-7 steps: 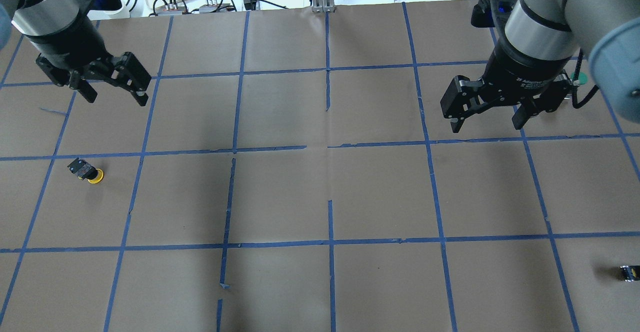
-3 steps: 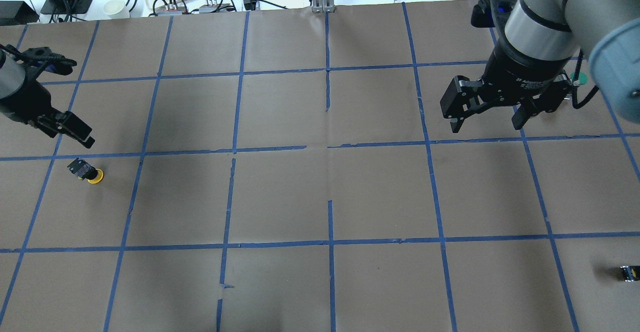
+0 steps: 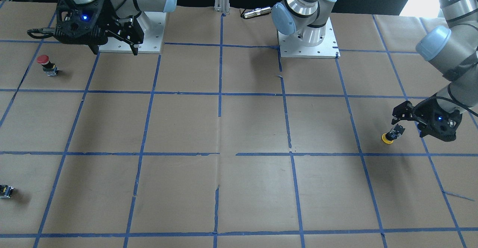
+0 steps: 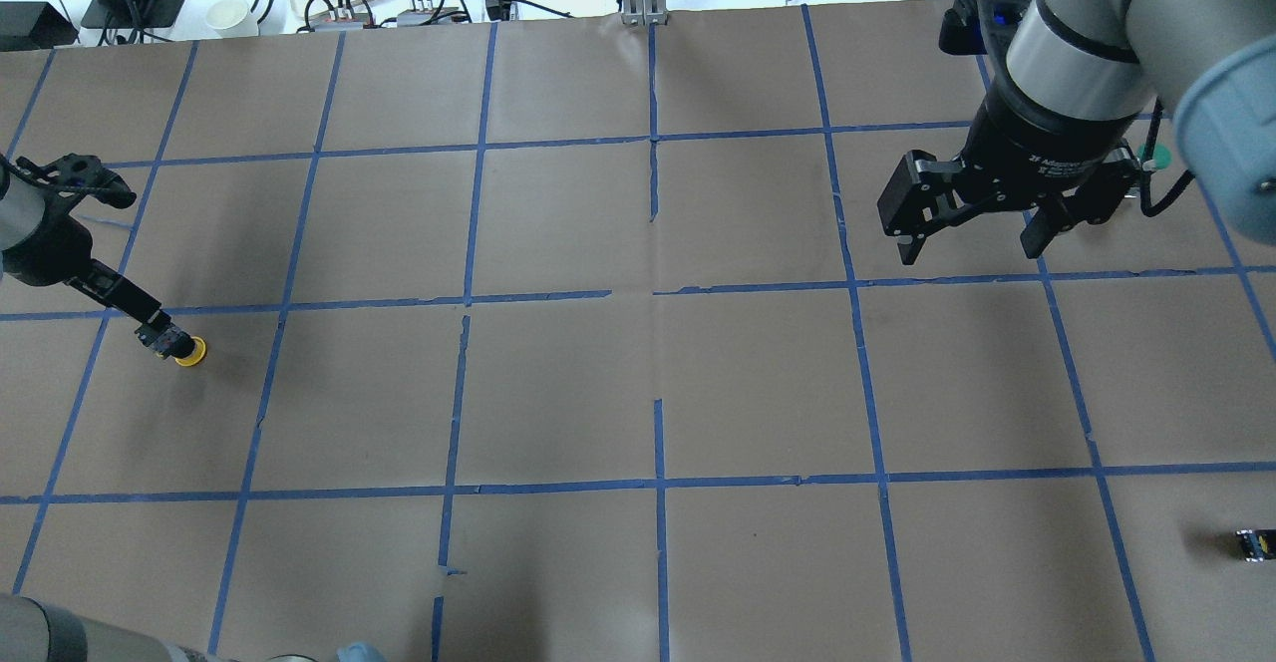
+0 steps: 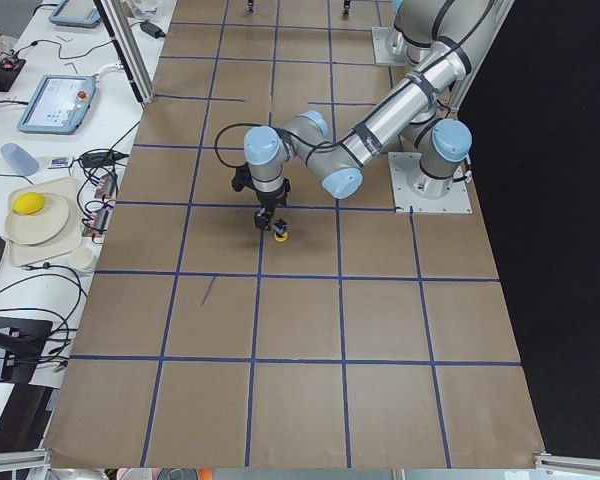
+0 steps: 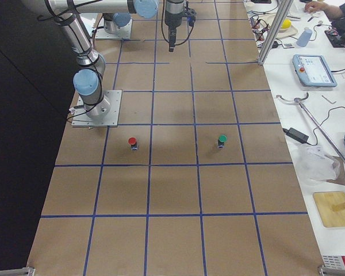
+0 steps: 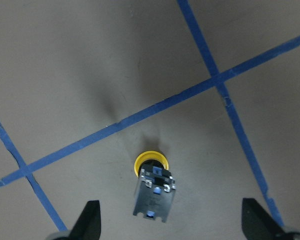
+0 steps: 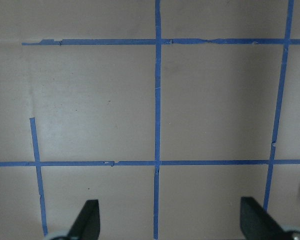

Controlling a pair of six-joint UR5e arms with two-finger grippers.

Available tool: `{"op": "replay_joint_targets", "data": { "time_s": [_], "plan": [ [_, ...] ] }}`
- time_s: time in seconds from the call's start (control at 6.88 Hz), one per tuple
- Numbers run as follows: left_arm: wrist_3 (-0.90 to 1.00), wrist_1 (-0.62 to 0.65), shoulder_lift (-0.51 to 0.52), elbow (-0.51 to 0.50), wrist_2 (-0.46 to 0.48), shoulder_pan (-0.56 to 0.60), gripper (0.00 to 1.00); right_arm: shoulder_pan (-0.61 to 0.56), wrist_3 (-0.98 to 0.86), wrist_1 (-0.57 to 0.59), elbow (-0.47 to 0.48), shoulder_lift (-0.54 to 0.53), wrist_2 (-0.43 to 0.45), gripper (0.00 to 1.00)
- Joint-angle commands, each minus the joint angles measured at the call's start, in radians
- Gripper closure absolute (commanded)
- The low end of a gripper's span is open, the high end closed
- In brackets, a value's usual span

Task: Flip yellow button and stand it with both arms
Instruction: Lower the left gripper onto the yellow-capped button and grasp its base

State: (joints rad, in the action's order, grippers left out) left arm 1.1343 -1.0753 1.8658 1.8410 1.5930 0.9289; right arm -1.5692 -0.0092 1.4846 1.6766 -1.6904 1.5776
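brown paper gridded with blue tape covers the counter (image 4: pixel 558 393). the left fingers (image 7: pixel 90 222) are spread wide, one tip on each side of the yellow button (image 7: pixel 152 192), and neither touches it. the wrist view looks between them onto the grey terminal end of its body. the button sits near the counter's left edge, about midway between the near and far edges, just beside a tape line. it seems to rest cap-down with the blocky body pointing up, though a slight lean cannot be ruled out. outward from there, the left arm comes in low over the left edge, its wrist tipped towards the button. the right fingers (image 8: pixel 89 220) are also spread and hold nothing; they hang above bare paper toward the counter's right edge, well apart from the button. a red button (image 3: pixel 44 63) stands near the right edge on the robot's side and is not the target.

judged from its look, the yellow button is light, hard plastic: stiff and unlikely to crush, but small and easy to knock over or flick away. the round cap is smooth and domed, so a pinch there would likely slip. the flat opposite sides of the body look like the better hold, taken below the metal terminals. that would leave the cap free for the other arm's fingers during the flip.
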Motion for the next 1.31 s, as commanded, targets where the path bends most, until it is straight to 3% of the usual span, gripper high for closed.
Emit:
{"op": "replay_joint_targets", "data": {
  "time_s": [0.0,0.29,0.44,0.58,0.73,1.02,1.16],
  "plan": [
    [0.038,0.091,0.019,0.036,-0.013,-0.015,0.05,0.000,0.000,-0.001,0.000,0.000,-0.001,0.00],
    [0.079,0.147,0.026,0.093,-0.013,-0.016,0.08,-0.002,0.000,0.000,0.000,0.000,-0.001,0.00],
    [0.087,0.147,0.023,0.093,-0.013,-0.016,0.26,-0.002,0.001,0.002,0.002,-0.002,-0.001,0.00],
    [0.132,0.147,0.018,0.089,-0.011,-0.016,0.53,-0.002,0.002,0.002,0.000,0.000,-0.001,0.00],
    [0.142,0.147,0.013,0.087,-0.013,-0.016,0.71,-0.002,0.000,0.002,0.002,0.000,0.001,0.00],
    [0.172,0.097,-0.035,0.081,-0.085,0.008,0.82,-0.002,0.000,0.002,0.002,0.000,0.001,0.00],
    [0.150,0.001,-0.096,0.081,-0.129,0.043,0.84,-0.002,0.001,0.003,0.000,0.000,0.001,0.00]
  ]
}}
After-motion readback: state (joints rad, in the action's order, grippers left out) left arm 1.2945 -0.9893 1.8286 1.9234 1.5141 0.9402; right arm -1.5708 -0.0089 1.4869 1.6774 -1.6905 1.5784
